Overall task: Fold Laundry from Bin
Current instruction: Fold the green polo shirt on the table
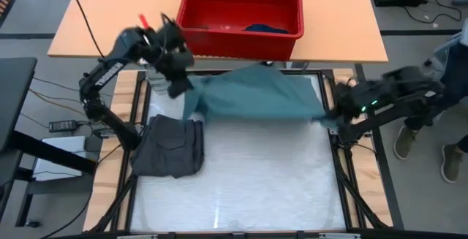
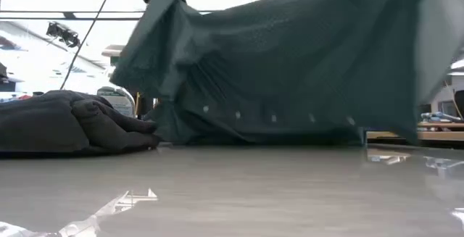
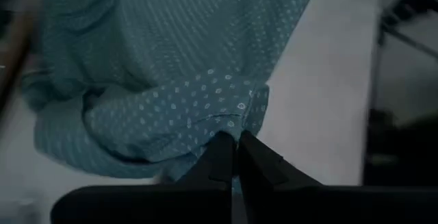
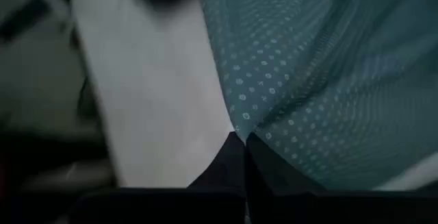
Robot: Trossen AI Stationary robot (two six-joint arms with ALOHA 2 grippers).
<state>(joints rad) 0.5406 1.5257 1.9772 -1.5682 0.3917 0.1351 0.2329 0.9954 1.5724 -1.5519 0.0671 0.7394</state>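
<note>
**Teal shirt stretched between two claws above the table**

Red bin (image 1: 241, 9) at top centre of the high view, on the far tan table (image 1: 110, 12), with a dark blue piece (image 1: 265, 28) lying inside near its right corner. Below it, a white padded table (image 1: 248, 180) filling the middle and bottom of the frame. Dark grey folded garment (image 1: 170, 146) resting on the pad at left of centre; seen again at the left edge of the low view (image 2: 69, 130), bunched and flat on the surface. Shoes and legs of a person (image 1: 439, 133) at the far right edge, beside the table frame.

Teal dotted T-shirt (image 1: 256, 96) spread across the upper middle of the pad, just below the bin, held up off the surface: in the low view (image 2: 290, 70) hanging like a curtain across most of the frame and blocking the room behind.

Left claw (image 1: 178, 87) at upper left of the pad, pinched shut on the shirt's left edge; tips pressed together on a dotted hem (image 3: 236, 142). Right claw (image 1: 330, 118) at the pad's right rim, likewise clamped tight on the shirt's right edge, fabric gathered at its tips (image 4: 239, 138).
</note>
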